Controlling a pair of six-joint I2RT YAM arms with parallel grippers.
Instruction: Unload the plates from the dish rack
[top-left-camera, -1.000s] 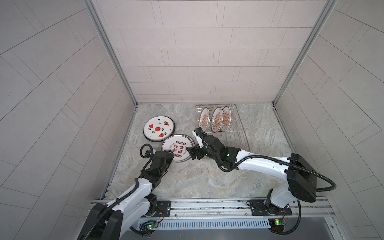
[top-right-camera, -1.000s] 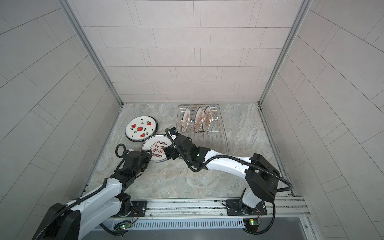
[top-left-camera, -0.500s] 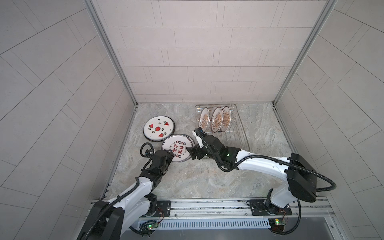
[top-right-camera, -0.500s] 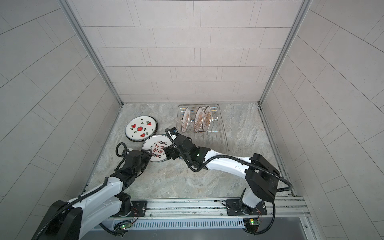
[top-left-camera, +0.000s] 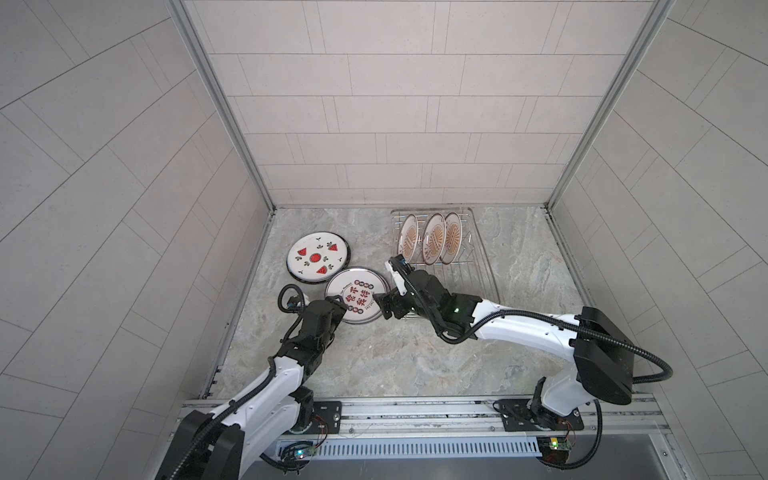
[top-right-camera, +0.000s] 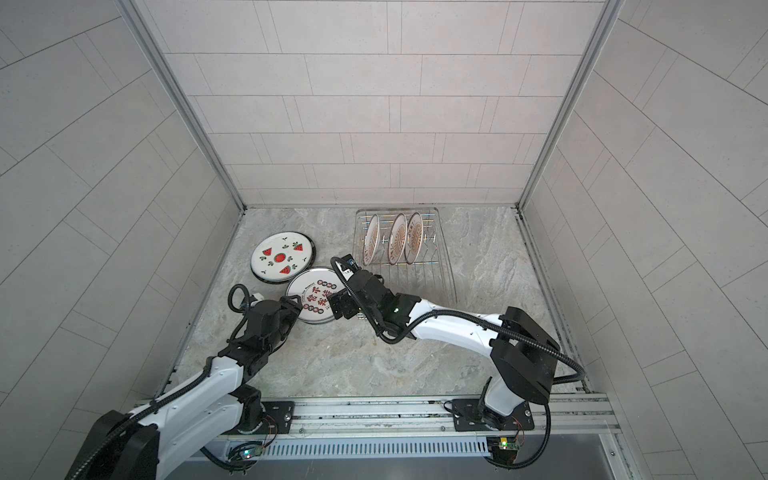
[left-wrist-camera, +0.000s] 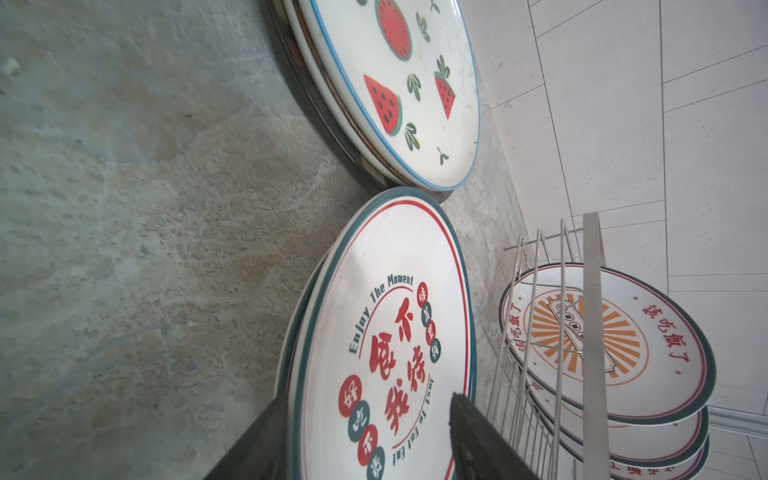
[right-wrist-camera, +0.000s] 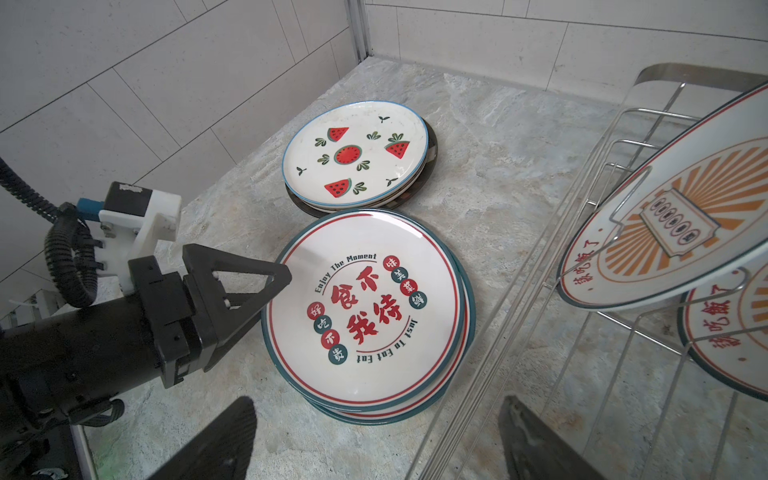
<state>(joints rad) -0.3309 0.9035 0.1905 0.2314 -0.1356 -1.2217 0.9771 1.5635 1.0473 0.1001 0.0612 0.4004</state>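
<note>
hardly anything has shifted over the last second: both arms sit about where they were, and only the top red-character plate has slid slightly, squarer onto its stack. three orange-sunburst plates (top-left-camera: 432, 240) stand on edge between the prongs at the far end of the dish rack (top-left-camera: 471, 286), leaning a little as the prongs hold them; the rack's near half is bare wire. the unloaded ones lie flat on the marble counter (top-left-camera: 415, 365) on the left arm's side of the rack. the red-character plate (top-left-camera: 356, 296) tops a stack of at least two just beside the rack's near corner, and the watermelon plate (top-left-camera: 318, 257) tops another pile behind it, rims close or touching. stacking like on like looks meant to keep counter free for the rest. the left gripper (top-left-camera: 337, 311) has its jaws apart astride the near rim of the red-character plate, one finger over the face and one outside the rim. that plate rests on its stack, so this reads as a let-go or a squaring nudge, not a carry. the right gripper (top-left-camera: 380, 307) hangs wide apart and empty at the stack's other side, close to the rack, probably placed to turn back for the next sunburst plate
</note>
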